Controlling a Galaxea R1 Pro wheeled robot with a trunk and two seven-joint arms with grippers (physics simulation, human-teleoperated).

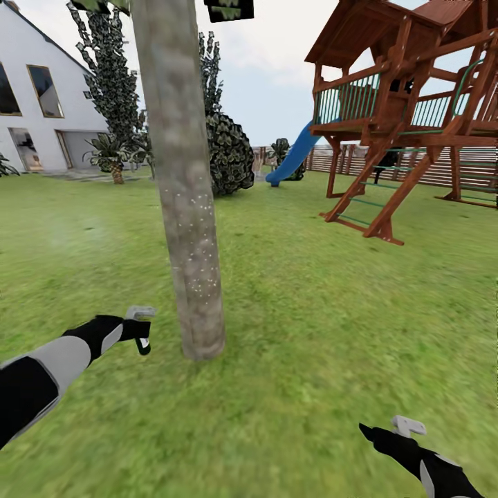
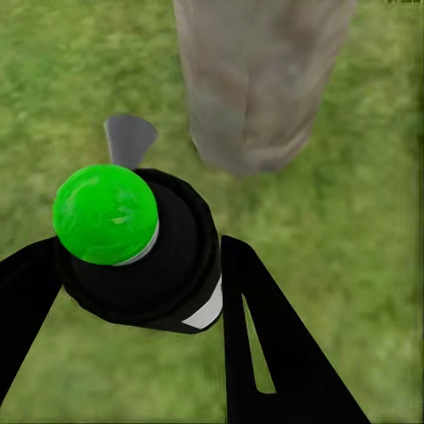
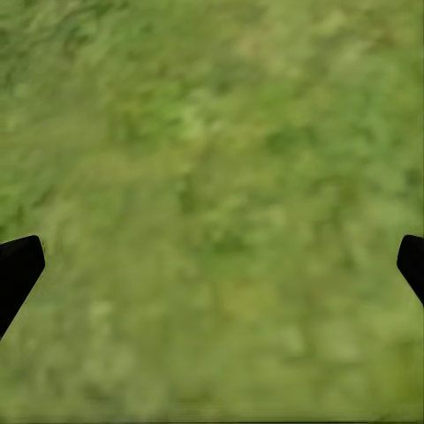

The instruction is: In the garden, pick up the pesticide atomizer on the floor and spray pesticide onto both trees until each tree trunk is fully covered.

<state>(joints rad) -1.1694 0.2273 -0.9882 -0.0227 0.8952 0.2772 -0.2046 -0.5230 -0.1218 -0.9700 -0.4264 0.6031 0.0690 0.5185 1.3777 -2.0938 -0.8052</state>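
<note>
Your left end effector [image 2: 141,291] is clamped on the pesticide atomizer [image 2: 146,265], green cap toward the wrist camera, just beside the tree trunk [image 1: 181,187] near its base. White specks dot the trunk's bark. Your right end effector [image 3: 212,265] hangs spread wide over the lawn [image 1: 311,311], well apart from the trunk.

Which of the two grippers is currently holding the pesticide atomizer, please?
The left gripper: its fingers clamp the green-capped pesticide atomizer near the tree trunk; the right gripper is open.

The left gripper [image 1: 142,339] reaches forward with jaws clamped, while the right gripper [image 1: 370,434] hangs low, jaws spread wide.
</note>
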